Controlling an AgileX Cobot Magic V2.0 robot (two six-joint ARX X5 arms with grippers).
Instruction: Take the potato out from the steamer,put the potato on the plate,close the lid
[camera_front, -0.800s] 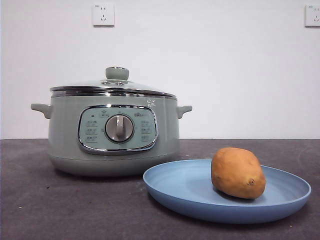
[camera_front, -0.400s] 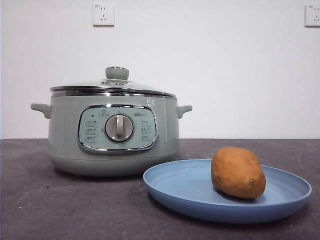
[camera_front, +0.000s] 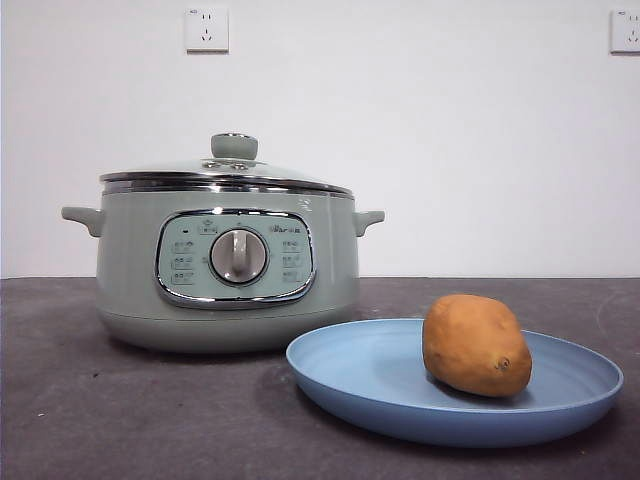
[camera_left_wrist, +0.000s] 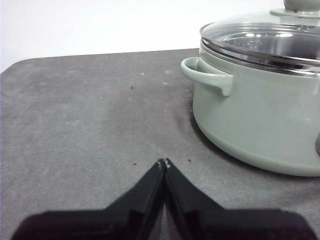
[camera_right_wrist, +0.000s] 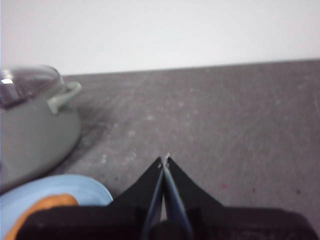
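Dark grey felt-like table (camera_front: 120, 420) runs back to a white wall (camera_front: 450, 150) carrying two sockets (camera_front: 206, 29). Your left gripper (camera_left_wrist: 164, 162) has its jaws pressed together, empty, hanging over bare table beside the steamer's handle. Your right gripper (camera_right_wrist: 165, 159) is likewise closed on nothing, above the table past the plate's edge. Nearest in the front view, the plate (camera_front: 380, 395) lies flat with the potato (camera_front: 476, 345) resting on it, dark eye spot facing forward. Just behind, apart from the plate, the steamer (camera_front: 130, 270) stands with the lid (camera_front: 234, 168) seated on its rim.
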